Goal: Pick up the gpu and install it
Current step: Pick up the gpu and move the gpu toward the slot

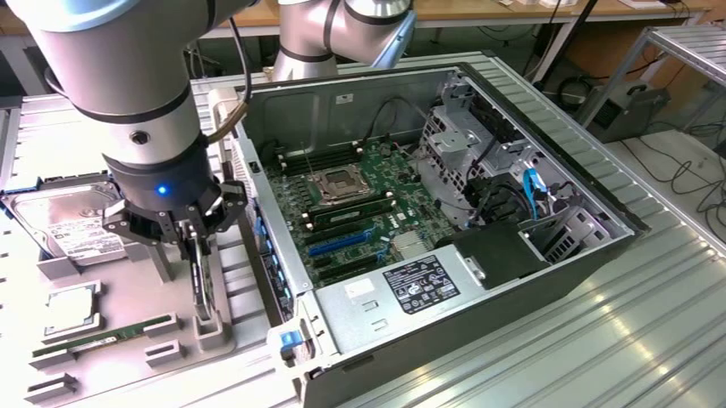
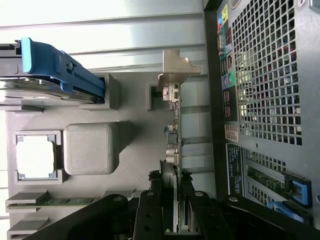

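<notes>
Gpu (image 2: 172, 150) edge-on in holder (image 2: 151, 100), one end hidden inside hand (image 2: 171, 189), seemingly clamped.

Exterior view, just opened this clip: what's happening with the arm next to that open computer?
The robot arm's tool is lowered onto the gpu, which stands on edge in a grey holder on the parts tray beside the open computer case. The card is not yet lifted or installed; no card sits on the motherboard. A hard drive and a memory stick lie on the same tray.
</notes>
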`<state>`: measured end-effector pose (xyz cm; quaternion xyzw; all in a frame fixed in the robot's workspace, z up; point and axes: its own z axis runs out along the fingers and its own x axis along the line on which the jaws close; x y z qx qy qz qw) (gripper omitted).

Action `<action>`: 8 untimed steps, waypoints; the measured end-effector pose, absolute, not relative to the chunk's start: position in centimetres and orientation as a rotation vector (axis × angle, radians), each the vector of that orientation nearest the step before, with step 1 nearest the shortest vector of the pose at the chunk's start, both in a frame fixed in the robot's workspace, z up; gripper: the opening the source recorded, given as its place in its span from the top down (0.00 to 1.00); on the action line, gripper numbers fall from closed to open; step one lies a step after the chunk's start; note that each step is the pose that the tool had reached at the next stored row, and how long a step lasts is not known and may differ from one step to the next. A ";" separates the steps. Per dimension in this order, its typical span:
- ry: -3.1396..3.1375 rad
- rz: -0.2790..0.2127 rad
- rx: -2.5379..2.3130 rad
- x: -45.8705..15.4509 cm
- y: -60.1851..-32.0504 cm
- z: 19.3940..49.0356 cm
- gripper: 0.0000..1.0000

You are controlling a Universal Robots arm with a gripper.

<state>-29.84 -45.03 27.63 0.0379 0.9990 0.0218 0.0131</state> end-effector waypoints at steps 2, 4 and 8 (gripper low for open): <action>3.112 0.068 0.118 -29.8 -45.0 27.7 0.74; 3.113 0.068 0.118 -29.8 -45.0 27.7 0.74; 3.113 0.068 0.118 -29.8 -44.9 28.0 0.74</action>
